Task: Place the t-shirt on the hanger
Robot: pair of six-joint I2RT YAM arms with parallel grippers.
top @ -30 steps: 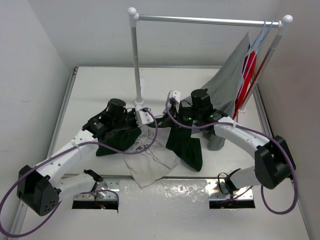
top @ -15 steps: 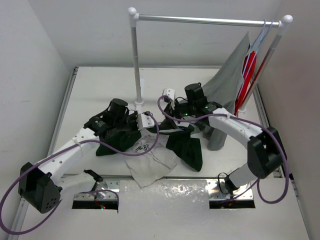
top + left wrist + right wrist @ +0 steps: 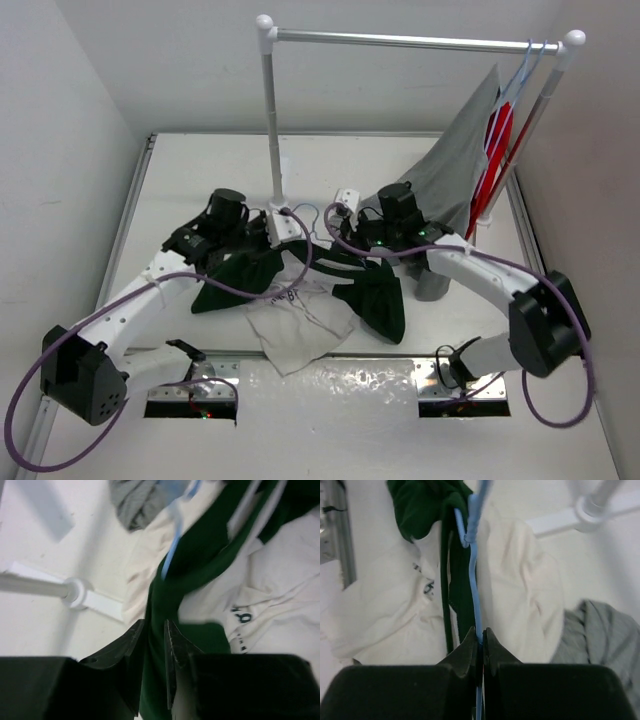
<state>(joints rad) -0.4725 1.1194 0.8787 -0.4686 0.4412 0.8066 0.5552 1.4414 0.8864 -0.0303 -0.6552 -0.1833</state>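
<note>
Left wrist: the left tool (image 3: 154, 630) is sitting low over the t-shirt (image 3: 280, 575), its fingers standing narrow with a dark green fold running up between them. I cannot tell whether they are pinching that fold or loosening on it. The hanger (image 3: 172, 555) is showing as a pale blue wire along the green edge, so this tool is probably steadying the cloth for the wire to pass. A grey shirt (image 3: 140, 500) is lying beyond, and the rack (image 3: 75, 591) foot is resting on the table (image 3: 40, 640) to the left

Right wrist: the right tool (image 3: 480, 639) is clamping tight on the blue wire, which is running away over the white cloth and bending at the green edge. Gripping the wire is likely letting this arm steer the hanger into the shirt

Top: both arms are reaching in over the crumpled t-shirt, which is lying mid-table just in front of the rack post, one tool working cloth and the other wire. The hanger is mostly hidden here. A red garment (image 3: 497, 140) is hanging at the rail's right end beside the grey shirt. The shirt is not yet sitting on the hanger
</note>
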